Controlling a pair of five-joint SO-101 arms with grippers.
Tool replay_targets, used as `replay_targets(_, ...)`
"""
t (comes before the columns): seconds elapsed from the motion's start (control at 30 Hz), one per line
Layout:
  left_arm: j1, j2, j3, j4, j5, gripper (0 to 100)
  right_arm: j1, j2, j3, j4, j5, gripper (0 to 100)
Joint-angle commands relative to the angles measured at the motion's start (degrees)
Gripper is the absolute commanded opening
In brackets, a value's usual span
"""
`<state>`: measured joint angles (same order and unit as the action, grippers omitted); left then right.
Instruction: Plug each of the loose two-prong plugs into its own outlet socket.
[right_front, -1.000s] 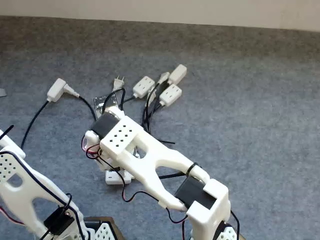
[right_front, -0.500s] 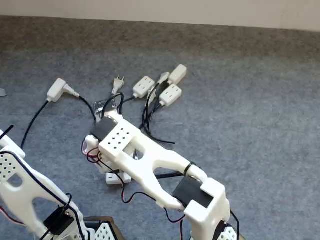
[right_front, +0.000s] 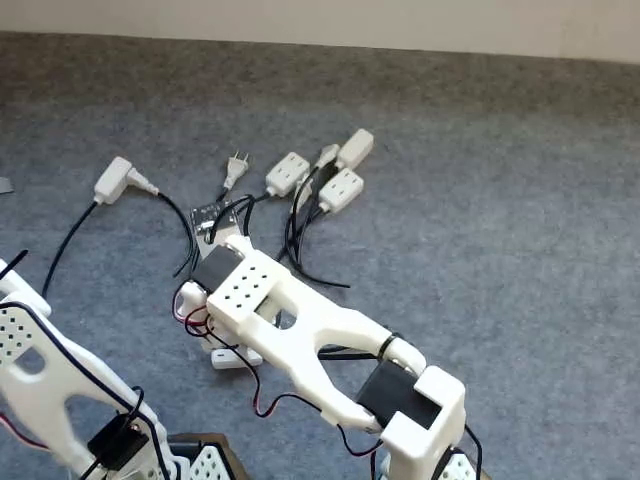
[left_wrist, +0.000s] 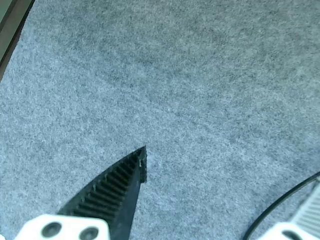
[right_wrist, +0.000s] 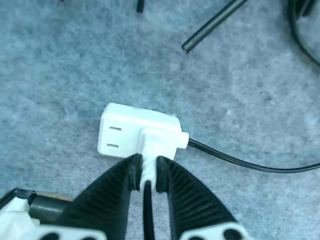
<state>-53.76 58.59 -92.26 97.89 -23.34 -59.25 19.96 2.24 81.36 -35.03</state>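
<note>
My right gripper (right_wrist: 147, 164) is shut on a white two-prong plug (right_wrist: 161, 140), pinching its neck where the black cord leaves it. The plug sits against a white outlet socket block (right_wrist: 119, 131) that lies flat on the carpet. Another free pair of slots shows beside it. In the high view this block (right_front: 228, 360) peeks out from under the right arm (right_front: 300, 330). A loose two-prong plug (right_front: 236, 165) lies farther back. My left gripper (left_wrist: 220, 190) stands open over bare carpet, with one serrated finger (left_wrist: 120, 190) showing. The left arm (right_front: 30, 370) is at the near left.
Three white socket blocks (right_front: 288, 173), (right_front: 341, 188), (right_front: 355, 148) lie in a cluster at the back amid tangled black cords (right_front: 300, 225). A white angled plug (right_front: 112, 180) on a long cord lies at the left. A small dark item (right_front: 207, 215) lies just beyond the right arm's wrist.
The right arm has come down toward the carpet. That uncovered more of the small dark item and cords beyond its wrist. The left arm has stayed still.
</note>
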Motion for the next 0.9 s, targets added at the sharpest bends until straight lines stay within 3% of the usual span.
replay_targets(0.0, -0.22, -0.84, -2.86, -0.35, -0.53, 47, -0.48, 1.8, 2.77, -1.54, -0.35, 0.5)
replay_targets(0.13, -0.22, -0.84, -2.77, -0.35, -0.62, 47, -0.75, 1.8, 2.86, -1.54, 2.46, 2.0)
replay_targets(0.37, -0.57, -0.84, -2.68, -0.35, -0.62, 47, -2.42, -0.92, 1.71, 1.8, 5.19, 22.1)
replay_targets(0.5, -0.57, -0.84, -2.59, -0.26, -0.62, 47, -2.15, -9.19, -2.59, 4.62, 5.71, 25.2)
replay_targets(0.57, -0.31, -0.75, -2.59, -0.18, -0.62, 47, -1.8, -14.64, -6.9, 7.6, 9.93, 25.2)
replay_targets(0.63, 0.22, -0.84, -2.59, 1.23, -0.62, 47, -0.22, -20.7, -11.56, 10.68, 20.84, 25.2)
replay_targets(0.73, 1.8, -1.19, -2.59, 3.34, -1.14, 47, 7.43, -30.11, -16.66, 13.41, 40.35, 25.2)
replay_targets(0.77, 2.42, -1.27, -2.59, 3.43, -1.41, 47, 11.3, -33.27, -17.36, 13.23, 42.9, 25.2)
replay_targets(0.87, 4.79, -1.71, -1.45, 3.87, -1.49, 47, 24.92, -41.1, -17.19, 11.82, 39.12, 25.2)
